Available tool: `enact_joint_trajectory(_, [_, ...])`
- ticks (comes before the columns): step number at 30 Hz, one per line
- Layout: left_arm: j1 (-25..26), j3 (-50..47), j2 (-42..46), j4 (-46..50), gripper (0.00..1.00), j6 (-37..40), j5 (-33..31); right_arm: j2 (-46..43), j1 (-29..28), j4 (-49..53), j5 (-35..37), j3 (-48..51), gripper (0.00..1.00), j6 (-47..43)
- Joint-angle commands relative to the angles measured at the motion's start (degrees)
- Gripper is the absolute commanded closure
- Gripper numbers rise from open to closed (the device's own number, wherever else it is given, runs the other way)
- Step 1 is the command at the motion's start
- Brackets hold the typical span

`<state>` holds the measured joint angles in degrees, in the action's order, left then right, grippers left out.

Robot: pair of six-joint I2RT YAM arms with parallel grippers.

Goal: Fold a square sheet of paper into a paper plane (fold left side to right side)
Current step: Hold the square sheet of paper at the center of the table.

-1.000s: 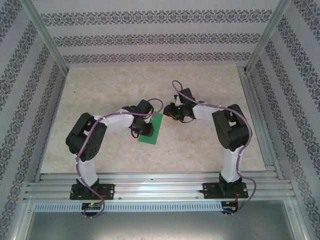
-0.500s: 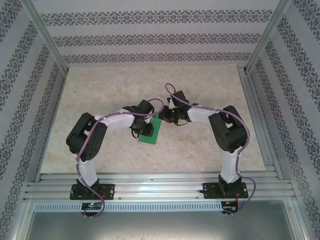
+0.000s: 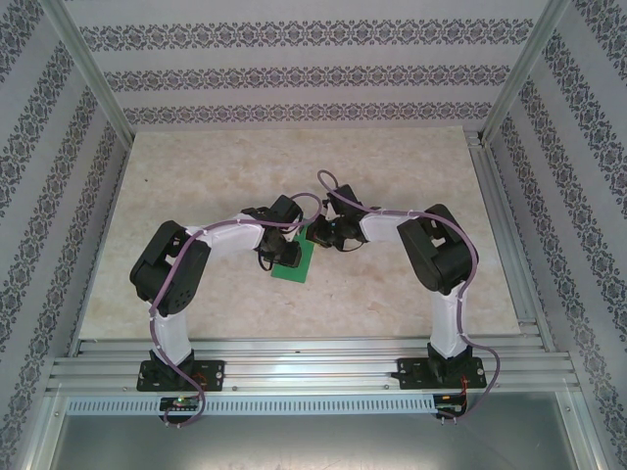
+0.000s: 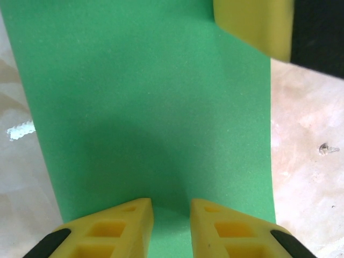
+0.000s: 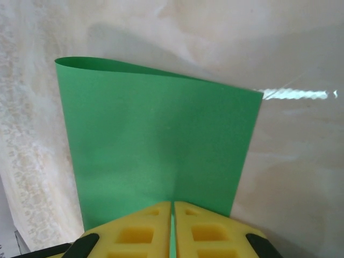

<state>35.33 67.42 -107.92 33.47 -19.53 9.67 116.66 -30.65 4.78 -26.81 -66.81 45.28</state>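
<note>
From my remote station I see the square sheet of paper (image 3: 299, 270) near the middle of the table (image 3: 196, 176), between the two arms and partly covered by them. The left gripper (image 4: 171, 205) is over the near part of the sheet. Its two yellow fingers stand a small way apart, with plain green paper showing in the narrow gap, so it grips nothing. I cannot tell if the fingertips really press on the paper or only hang just above it; there is a soft shadow on the green in front of them. In the left wrist view the sheet runs as a flat green band from the bottom to the top, and one yellow finger (image 4: 252, 24) of the other arm sits at its far right corner. The right gripper (image 5: 172, 205) is closed on the edge of the sheet: its fingers are almost together and a thin green line passes between them. From this pinch the paper spreads away from the camera, and its far edge bows in a gentle curve, with a shadow on the table behind it. A small white speck (image 4: 20, 130) lies on the table just beside the left edge of the sheet.
</note>
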Motion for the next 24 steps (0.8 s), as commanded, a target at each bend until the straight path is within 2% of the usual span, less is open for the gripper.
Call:
enact_joint_trajectory(1, [0.9,-0.7,-2.5,2.1,0.73,0.9,-0.9,2.0,-0.7,4.3,2.6,-1.2,0.9,-2.0])
enact_joint_trajectory(15, [-0.1,0.5,3.3,-0.7,0.66,-2.2,5.6,3.1,-1.0,10.1,6.4,-1.4,0.9,-5.6])
enact_joint_trajectory(24, [-4.2,1.0,4.6,-6.4,0.71,-5.4,11.9,3.6,-1.6,11.9,7.6,-2.5,0.91,-6.5])
